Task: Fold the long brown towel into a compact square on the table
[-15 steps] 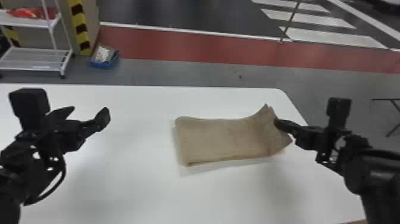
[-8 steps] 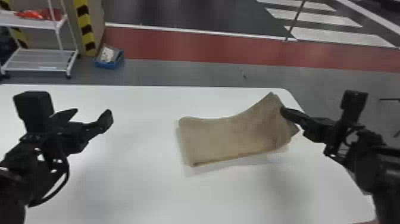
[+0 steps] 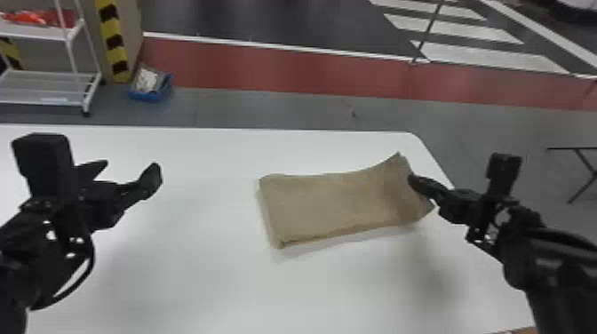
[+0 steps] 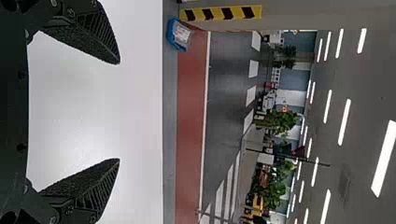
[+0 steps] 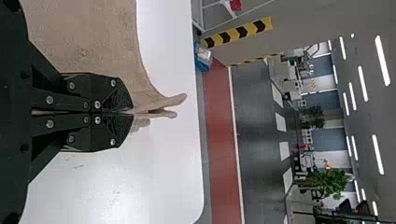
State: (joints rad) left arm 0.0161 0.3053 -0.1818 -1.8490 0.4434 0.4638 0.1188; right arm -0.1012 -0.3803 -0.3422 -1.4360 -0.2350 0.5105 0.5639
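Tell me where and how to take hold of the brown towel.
I'd pinch the brown towel at its right end, coming in from the robot's right, where the right gripper is clamped on it. That end rises off the table, so its edge fits between two fingers; the left end lies flat and would likely be harder to pinch.

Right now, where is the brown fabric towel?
In the head view, the brown fabric towel lies right of centre on the white table, its right end held up by the black right gripper.

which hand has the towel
The right hand: it is shut on the raised end of the towel, while the left hand is open and empty.
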